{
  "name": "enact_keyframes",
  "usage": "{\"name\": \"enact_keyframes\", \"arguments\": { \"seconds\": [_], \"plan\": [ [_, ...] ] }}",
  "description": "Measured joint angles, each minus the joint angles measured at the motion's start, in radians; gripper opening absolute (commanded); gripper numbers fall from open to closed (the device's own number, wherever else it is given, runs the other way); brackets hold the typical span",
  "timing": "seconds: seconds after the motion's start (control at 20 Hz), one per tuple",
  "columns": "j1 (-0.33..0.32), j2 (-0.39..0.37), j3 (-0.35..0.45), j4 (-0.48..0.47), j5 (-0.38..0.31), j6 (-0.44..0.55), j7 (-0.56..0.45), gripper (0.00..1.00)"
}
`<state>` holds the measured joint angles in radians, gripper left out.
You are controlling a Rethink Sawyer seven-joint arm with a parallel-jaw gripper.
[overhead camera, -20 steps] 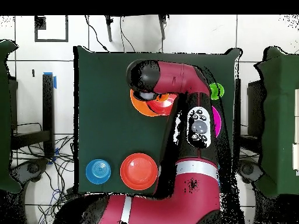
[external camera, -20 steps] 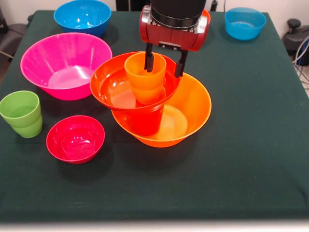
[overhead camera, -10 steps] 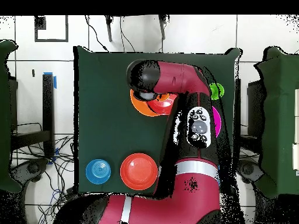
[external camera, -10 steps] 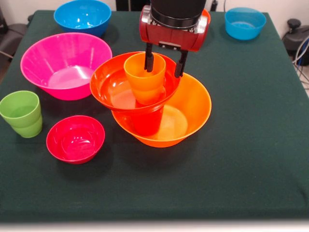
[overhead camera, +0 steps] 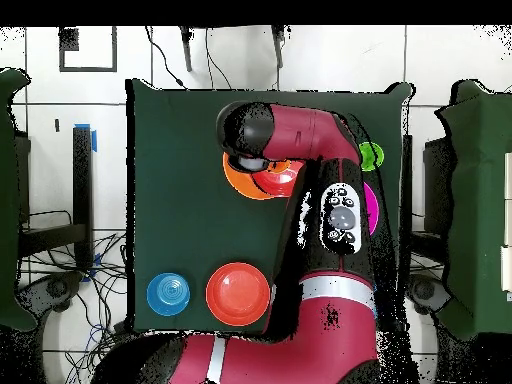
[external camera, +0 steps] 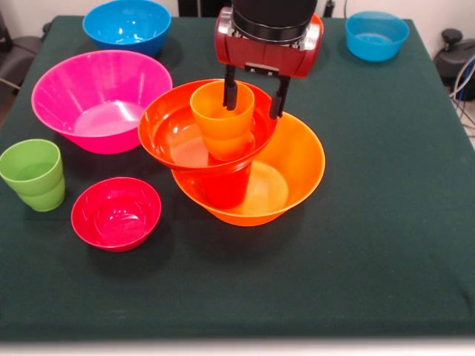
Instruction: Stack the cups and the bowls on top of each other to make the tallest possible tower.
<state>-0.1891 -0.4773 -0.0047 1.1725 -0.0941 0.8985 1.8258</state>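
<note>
The tower stands mid-table in the front view. Its base is the widest orange bowl [external camera: 300,159]. A red-orange cup [external camera: 225,185] stands upright in that bowl and carries a tilted red-orange bowl [external camera: 174,133]. An orange cup [external camera: 221,119] sits upright in this upper bowl. My gripper [external camera: 254,96] is open just above, one finger [external camera: 230,93] inside the cup's mouth and the other outside its right wall. In the overhead view the arm hides the gripper and most of the tower [overhead camera: 240,182].
Left of the tower are a pink bowl [external camera: 67,81], a crimson bowl [external camera: 116,213] and a light green cup [external camera: 31,174]. Blue bowls sit far left [external camera: 126,26] and far right [external camera: 376,35]. Overhead, another red-orange bowl [overhead camera: 238,293] lies near the robot's base.
The gripper has stayed at the same height, still open. The orange cup and the rest of the tower have stayed in place.
</note>
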Motion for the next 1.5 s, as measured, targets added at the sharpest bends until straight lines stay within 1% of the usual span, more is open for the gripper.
{"name": "enact_keyframes", "arguments": {
  "seconds": [0.3, 0.6, 1.05, 1.5],
  "plan": [
    [0.000, -0.008, 0.000, 0.000, 0.023, 0.023, 0.000, 1.00],
    [0.000, -0.032, 0.000, 0.000, 0.037, 0.060, 0.000, 1.00],
    [0.000, -0.060, 0.000, 0.000, 0.039, 0.110, 0.000, 1.00],
    [-0.001, -0.080, 0.000, -0.003, 0.042, 0.120, 0.000, 1.00]
  ]
}}
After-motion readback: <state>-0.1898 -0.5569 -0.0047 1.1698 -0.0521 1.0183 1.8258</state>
